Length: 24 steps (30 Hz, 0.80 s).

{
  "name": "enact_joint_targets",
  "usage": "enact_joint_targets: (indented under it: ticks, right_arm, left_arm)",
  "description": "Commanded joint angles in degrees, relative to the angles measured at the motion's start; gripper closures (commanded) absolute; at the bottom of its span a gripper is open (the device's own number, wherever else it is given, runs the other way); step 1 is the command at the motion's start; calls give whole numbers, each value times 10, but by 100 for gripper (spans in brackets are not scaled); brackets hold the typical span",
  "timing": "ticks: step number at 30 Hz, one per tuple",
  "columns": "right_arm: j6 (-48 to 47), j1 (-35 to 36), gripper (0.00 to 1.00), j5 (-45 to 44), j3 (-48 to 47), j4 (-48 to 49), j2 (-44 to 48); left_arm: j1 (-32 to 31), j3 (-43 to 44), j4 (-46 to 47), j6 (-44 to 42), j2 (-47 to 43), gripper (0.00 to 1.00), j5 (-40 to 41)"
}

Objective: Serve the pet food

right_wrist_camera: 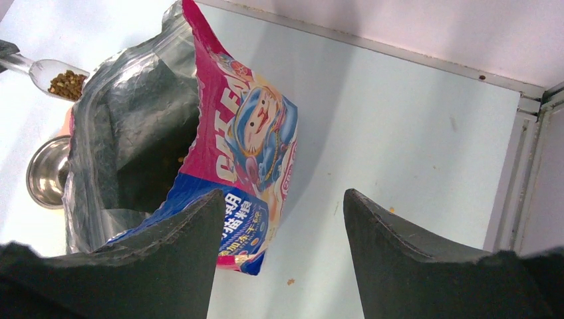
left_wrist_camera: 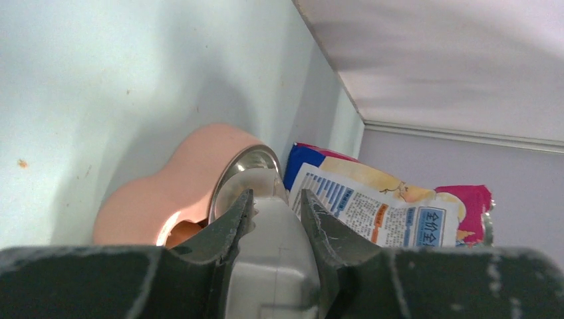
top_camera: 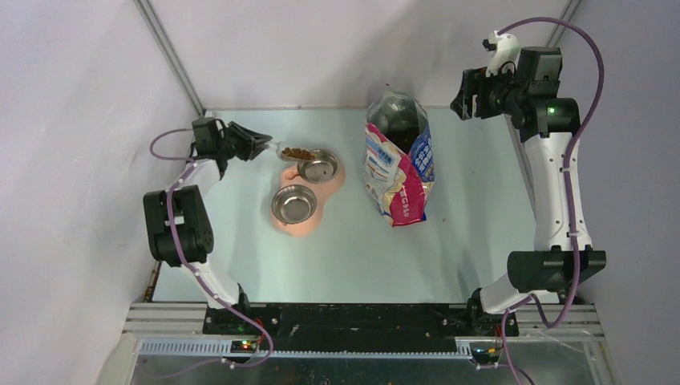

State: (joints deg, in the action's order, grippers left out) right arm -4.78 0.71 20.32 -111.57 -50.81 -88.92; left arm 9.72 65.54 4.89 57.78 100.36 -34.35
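My left gripper [top_camera: 261, 145] is shut on the handle of a translucent plastic scoop [top_camera: 290, 152]. The scoop holds a small heap of dark-brown kibble, the pet food [top_camera: 297, 152]. It hangs over the far rim of the pink double feeder [top_camera: 335, 183], beside its far steel bowl [top_camera: 320, 168]. The near steel bowl [top_camera: 294, 203] looks empty. In the left wrist view the fingers [left_wrist_camera: 234, 222] clamp the scoop handle [left_wrist_camera: 273, 249]. In the right wrist view the kibble [right_wrist_camera: 66, 84] shows in the scoop. My right gripper [top_camera: 463, 98] is open and empty, raised at the far right.
The printed cat food bag [top_camera: 398, 160] stands open right of the feeder; its open mouth [right_wrist_camera: 143, 133] shows in the right wrist view. White walls enclose the table on the left, back and right. A few crumbs lie on the table [right_wrist_camera: 290, 282].
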Motion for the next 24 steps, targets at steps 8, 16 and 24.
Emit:
enact_joint_targets:
  ticks: [8, 16, 24]
  right_arm:
    - [-12, -2, 32, -5, -1, 21, 20]
    - [-13, -2, 32, -2, 0, 21, 21]
    - [-14, -2, 32, 0, 7, 23, 28]
  left_arm:
    - [-42, 81, -79, -128, 12, 100, 63]
    - [-68, 108, -112, -178, 10, 100, 76]
    - [-92, 123, -143, -230, 0, 100, 92]
